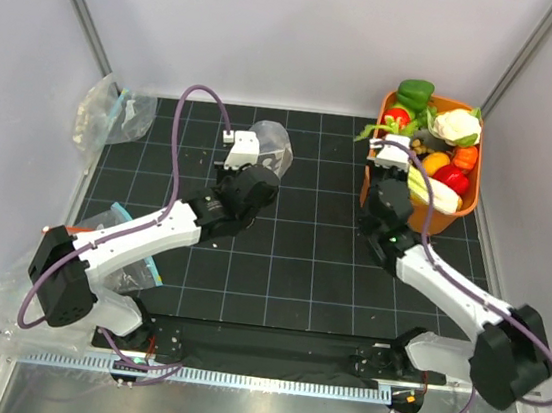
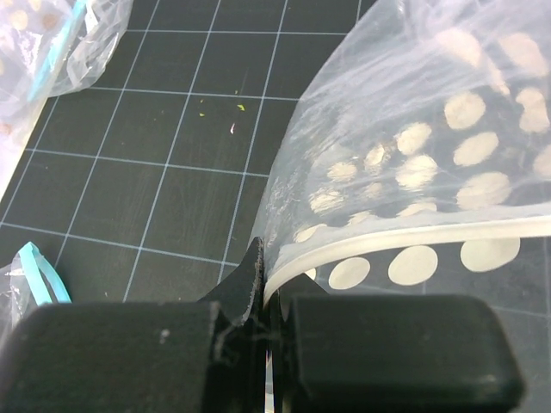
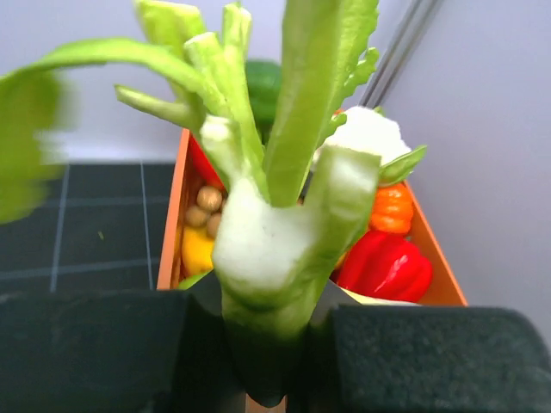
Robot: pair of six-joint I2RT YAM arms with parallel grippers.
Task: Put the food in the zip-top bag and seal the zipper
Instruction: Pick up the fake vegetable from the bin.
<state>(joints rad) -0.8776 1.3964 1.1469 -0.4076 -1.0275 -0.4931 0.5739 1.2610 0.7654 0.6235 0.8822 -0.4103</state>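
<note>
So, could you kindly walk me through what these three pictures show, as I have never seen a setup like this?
Two robot arms are bolted at the near edge of a dark gridded mat. One picture looks down from above and behind them; the other two come from a small camera on each wrist.

The left claw is shut on the edge of a clear zip-top bag printed with white dots, pinching it near its pale zipper. The right claw is closed around the base of a celery stalk, over an orange bin of toy vegetables at the far right, among them a cauliflower and red peppers.

Other clear bags lie at the left side of the mat.
</note>
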